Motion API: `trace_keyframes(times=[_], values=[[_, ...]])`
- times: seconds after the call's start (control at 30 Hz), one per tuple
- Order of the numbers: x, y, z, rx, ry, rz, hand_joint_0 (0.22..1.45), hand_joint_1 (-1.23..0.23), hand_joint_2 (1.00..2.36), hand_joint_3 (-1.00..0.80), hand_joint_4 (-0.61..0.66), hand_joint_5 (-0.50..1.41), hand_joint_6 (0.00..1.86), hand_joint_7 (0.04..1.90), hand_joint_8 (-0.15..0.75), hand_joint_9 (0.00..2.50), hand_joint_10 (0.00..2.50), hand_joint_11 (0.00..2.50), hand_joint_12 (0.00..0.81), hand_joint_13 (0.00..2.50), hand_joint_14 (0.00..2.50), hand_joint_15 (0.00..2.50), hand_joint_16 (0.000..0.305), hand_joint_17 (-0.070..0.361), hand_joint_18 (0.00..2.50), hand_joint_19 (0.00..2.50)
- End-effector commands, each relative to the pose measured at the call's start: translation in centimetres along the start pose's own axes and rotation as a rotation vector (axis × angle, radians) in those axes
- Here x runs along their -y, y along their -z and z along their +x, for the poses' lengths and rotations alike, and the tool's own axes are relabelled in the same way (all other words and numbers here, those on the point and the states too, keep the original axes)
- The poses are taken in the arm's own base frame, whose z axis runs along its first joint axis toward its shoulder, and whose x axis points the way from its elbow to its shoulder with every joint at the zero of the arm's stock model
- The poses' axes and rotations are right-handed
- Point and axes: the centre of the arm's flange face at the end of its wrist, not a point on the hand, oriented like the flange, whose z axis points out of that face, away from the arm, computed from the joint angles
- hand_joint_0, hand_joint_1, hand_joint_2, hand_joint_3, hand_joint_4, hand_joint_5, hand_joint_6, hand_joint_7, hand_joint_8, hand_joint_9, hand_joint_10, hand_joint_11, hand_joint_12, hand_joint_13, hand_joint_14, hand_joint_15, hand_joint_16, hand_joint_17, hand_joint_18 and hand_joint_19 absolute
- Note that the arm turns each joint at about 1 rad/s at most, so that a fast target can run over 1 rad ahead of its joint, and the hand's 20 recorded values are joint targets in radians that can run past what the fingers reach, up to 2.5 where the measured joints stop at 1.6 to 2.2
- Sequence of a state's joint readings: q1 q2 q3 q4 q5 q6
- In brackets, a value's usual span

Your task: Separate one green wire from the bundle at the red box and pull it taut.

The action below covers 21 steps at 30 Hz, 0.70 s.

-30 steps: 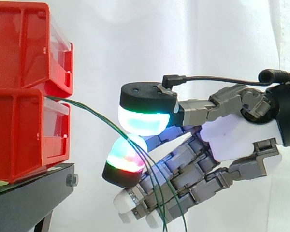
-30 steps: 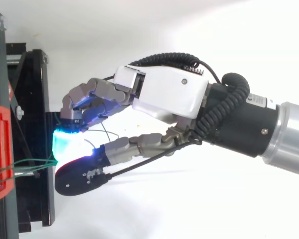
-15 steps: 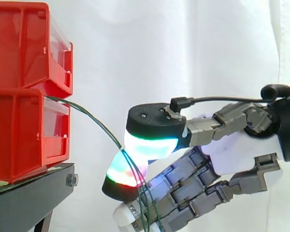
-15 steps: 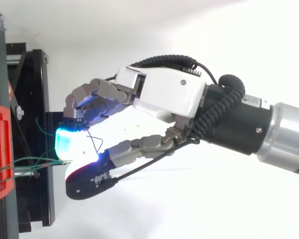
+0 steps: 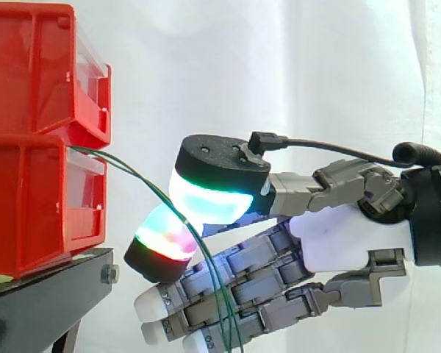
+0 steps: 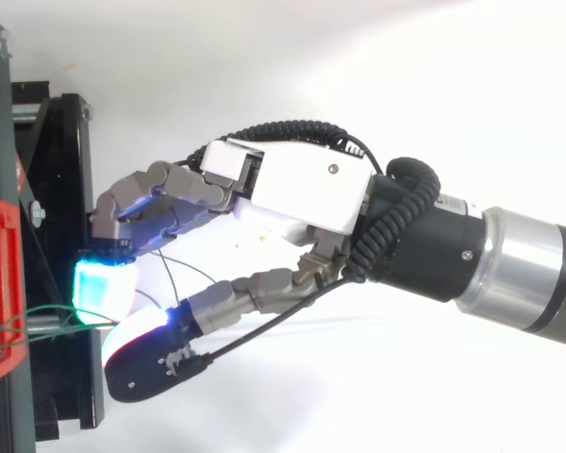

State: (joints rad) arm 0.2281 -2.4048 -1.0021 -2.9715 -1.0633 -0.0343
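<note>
White curtain (image 5: 279, 73) behind, from edge to edge. At the left of the side view, a black stand (image 5: 44, 301) with two red bins (image 5: 29, 198) stacked on its top, reaching to its right edge.

Green wires (image 5: 145, 179) out from the seam between upper and lower bin, close together. Arcing right and down, away from the stand's right edge, then on in front of the fingers and off the bottom of the view. Curved all the way, slack, not taut.

Hand (image 5: 338, 243) in from the right, roughly level, just off the stand's right edge and above its top. Thumb pad (image 5: 209, 202) uppermost, glowing cyan and green. Just below it one finger pad (image 5: 162, 239), glowing red, green and magenta. Narrow gap between the two pads, with the wires pinched where they meet. Cannot tell whether one strand or both sit in the pinch. Other fingers (image 5: 228, 294) lower down, fairly straight, white tips toward the stand, holding nothing.

From above: hand across the middle, fingers stretched toward the stand's right edge, cyan pad just beside it, thumb alongside and nearer the bottom. Thin green strands from the bin across the stand to the pads.
</note>
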Motion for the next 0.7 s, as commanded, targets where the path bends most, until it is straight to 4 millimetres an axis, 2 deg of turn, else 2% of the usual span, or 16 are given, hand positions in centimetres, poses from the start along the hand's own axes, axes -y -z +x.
trace_keyframes(times=[0.0,0.1,0.33,0.5,0.53,0.67], values=[[0.7,-0.3,0.4,-0.004,-0.024,-0.057,0.6,-0.85,1.0,-0.46,0.12,-0.15,0.87,0.96,0.245,0.79,0.01,0.2,0.314,0.43,0.0,0.07,0.047,0.105,0.36,0.26],[1.7,-0.2,0.8,-0.006,-0.038,-0.082,0.61,-0.83,1.01,-0.4,0.09,-0.15,0.88,0.99,0.25,0.8,0.01,0.19,0.314,0.43,0.0,0.07,0.047,0.105,0.36,0.25],[1.8,-0.1,1.3,-0.009,-0.048,-0.101,0.61,-0.82,1.01,-0.28,0.04,-0.15,0.91,1.01,0.257,0.81,0.01,0.2,0.315,0.44,0.0,0.08,0.046,0.104,0.37,0.26],[1.8,0.0,1.6,-0.012,-0.048,-0.101,0.56,-0.69,1.01,-0.33,0.1,-0.14,0.9,0.96,0.258,0.84,0.01,0.18,0.32,0.44,0.0,0.09,0.048,0.108,0.37,0.28],[1.8,0.0,1.6,-0.012,-0.048,-0.101,0.56,-0.6,1.01,-0.35,0.11,-0.12,0.87,1.02,0.26,0.84,0.01,0.18,0.32,0.43,0.0,0.09,0.048,0.108,0.36,0.28],[1.8,0.0,1.6,-0.012,-0.048,-0.095,0.57,-0.52,1.01,-0.34,0.11,-0.11,0.84,1.04,0.26,0.87,0.01,0.17,0.319,0.43,0.0,0.09,0.048,0.107,0.34,0.29]])
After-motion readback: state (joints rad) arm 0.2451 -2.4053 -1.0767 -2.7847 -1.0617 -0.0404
